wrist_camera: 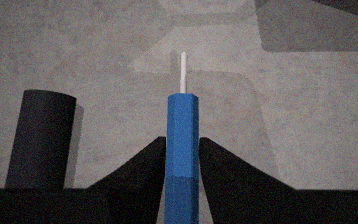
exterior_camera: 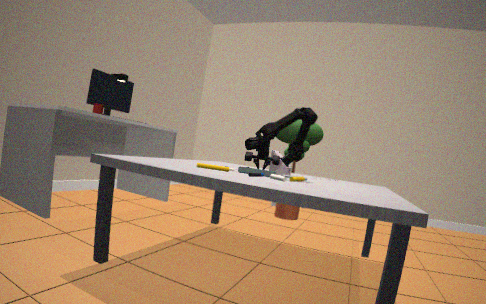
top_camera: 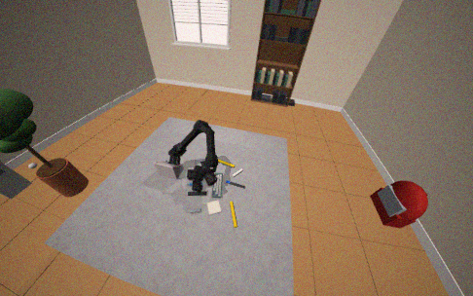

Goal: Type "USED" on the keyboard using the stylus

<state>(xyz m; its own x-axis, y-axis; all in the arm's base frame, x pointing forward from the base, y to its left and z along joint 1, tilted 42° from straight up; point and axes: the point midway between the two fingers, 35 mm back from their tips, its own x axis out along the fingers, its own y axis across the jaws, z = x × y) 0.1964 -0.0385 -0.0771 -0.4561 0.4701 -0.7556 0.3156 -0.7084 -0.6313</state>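
My gripper (wrist_camera: pixel 182 144) (exterior_camera: pixel 261 166) is shut on the blue stylus (wrist_camera: pixel 182 117), whose fingers press on both sides of its barrel low over the desk. The stylus's thin white tip points away from the fingers, toward the top of the wrist view. The rear end of the stylus is out of that view. The keyboard (top_camera: pixel 217 185) (exterior_camera: pixel 247 170) lies beside the gripper, to its right in the top view. Its separate keys are too small to read, and it does not show in the wrist view.
A black cylinder (wrist_camera: pixel 42 140) lies left of the fingers in the wrist view. Yellow sticks (top_camera: pixel 234 214) (exterior_camera: pixel 213 167), a white stick (top_camera: pixel 237 172) (exterior_camera: pixel 278 177), a dark pen with a blue end (top_camera: pixel 236 184) and a cream square (top_camera: pixel 213 207) lie around the keyboard.
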